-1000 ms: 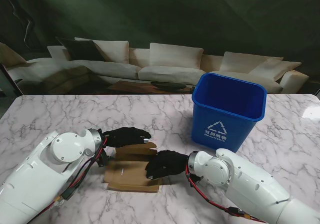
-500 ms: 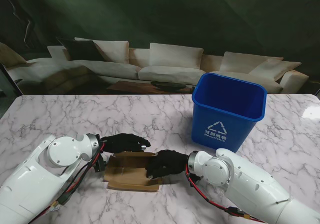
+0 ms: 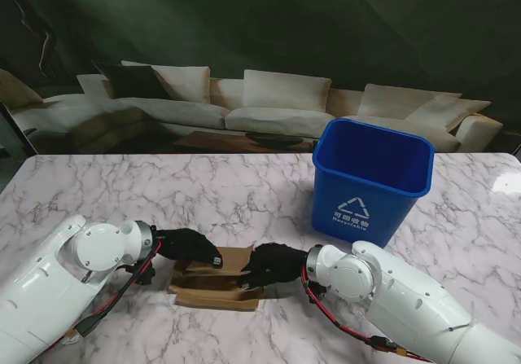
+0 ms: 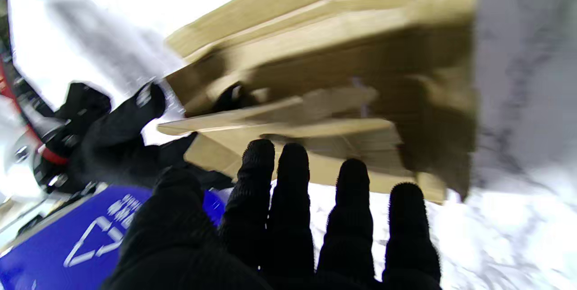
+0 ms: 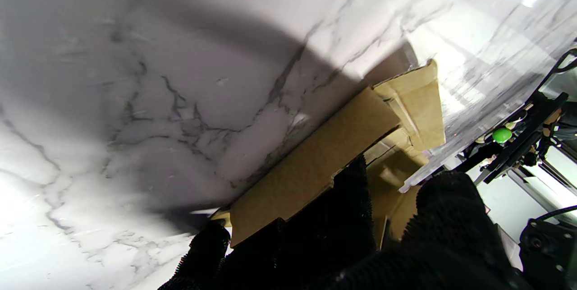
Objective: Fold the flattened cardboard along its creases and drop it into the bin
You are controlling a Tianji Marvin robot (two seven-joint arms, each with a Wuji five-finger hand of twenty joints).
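The brown cardboard lies partly folded on the marble table, between my two black-gloved hands. My left hand rests on its left far part with the fingers partly curled and their tips on the folded-over flap. At the cardboard's right edge my right hand is closed around it. In the right wrist view its fingers lie on one face of a panel and the thumb on the other. The blue bin stands upright, to the right and farther from me.
The bin's rim is open at the top, with a white recycling mark on the side facing me. A pale sofa runs behind the table's far edge. Bare marble lies to the left of the cardboard and in front of the bin.
My left hand has come nearer to me and lower, bringing the far flap down onto the cardboard. The right hand has stayed at the right edge.
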